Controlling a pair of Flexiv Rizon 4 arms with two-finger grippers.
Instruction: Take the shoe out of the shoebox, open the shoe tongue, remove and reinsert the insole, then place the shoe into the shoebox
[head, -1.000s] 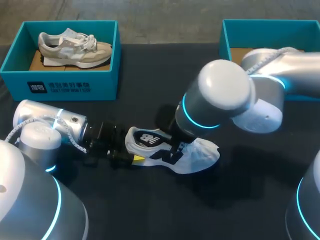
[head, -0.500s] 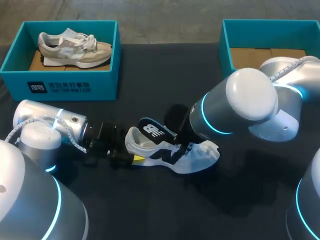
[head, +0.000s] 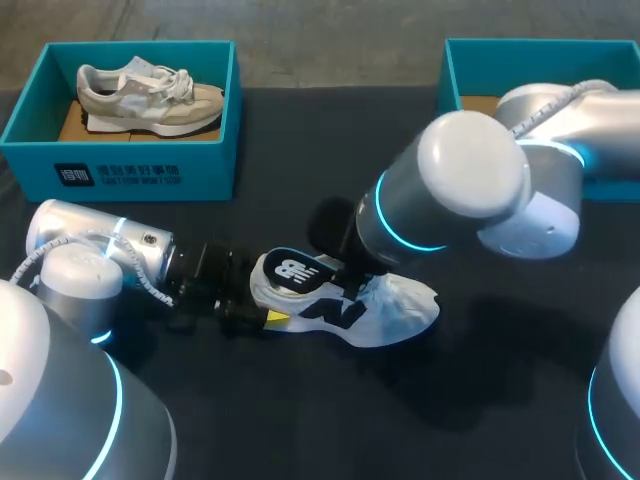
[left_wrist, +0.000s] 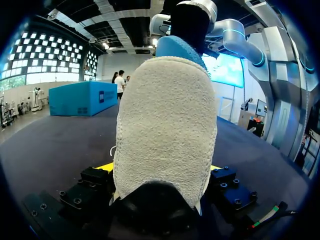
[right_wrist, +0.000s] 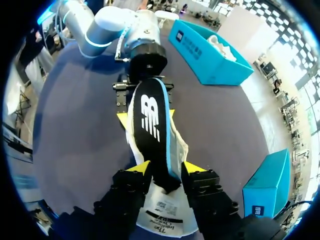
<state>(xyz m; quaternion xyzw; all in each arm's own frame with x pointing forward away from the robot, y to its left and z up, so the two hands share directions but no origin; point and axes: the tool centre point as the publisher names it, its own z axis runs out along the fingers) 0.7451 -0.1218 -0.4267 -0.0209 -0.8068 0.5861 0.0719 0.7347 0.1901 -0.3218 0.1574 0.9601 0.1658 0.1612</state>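
So the insole (right_wrist: 152, 125), pinched in the right gripper (right_wrist: 166, 172), has dropped back flat over the shoe (head: 395, 305) the left gripper (left_wrist: 160, 168) clamps, reinsertion looks underway.

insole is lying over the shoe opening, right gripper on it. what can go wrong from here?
1. The insole reaches over the heel rim toward the left gripper. Pushed down, it may buckle or ride over the rim instead of seating.
2. The right gripper pinches only one end, so the insole could twist or slip.
3. The shoe is held at the heel alone, so its toe may swing on the table.
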